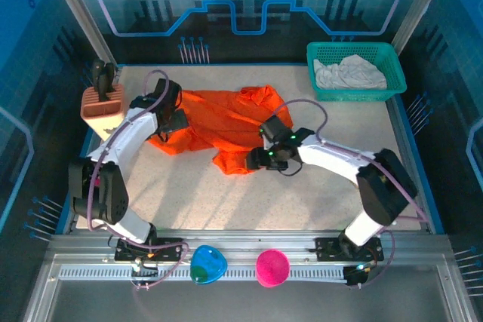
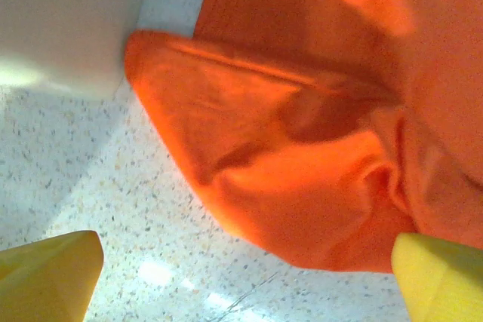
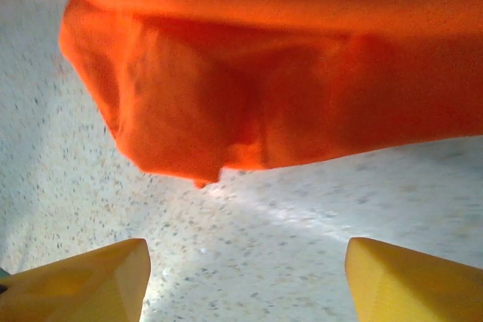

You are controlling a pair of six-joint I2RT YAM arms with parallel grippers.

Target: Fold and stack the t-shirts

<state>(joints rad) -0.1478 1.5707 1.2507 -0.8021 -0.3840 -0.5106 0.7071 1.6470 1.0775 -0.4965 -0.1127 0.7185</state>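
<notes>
The bright orange t-shirt lies crumpled on the speckled table, spread from centre-left toward the back. My left gripper hovers over its left edge, open, with nothing between the yellow fingertips. A rounded fold of the orange cloth lies just beyond my left gripper. My right gripper sits at the shirt's near right corner, open and empty. The orange hem lies a little ahead of its fingers. The off-white t-shirt is bunched inside the basket.
The teal mesh basket stands at the back right. A tan ribbed holder stands at the back left by the left arm. A blue bowl and a pink bowl rest on the near rail. Bare tabletop lies in front of the shirt.
</notes>
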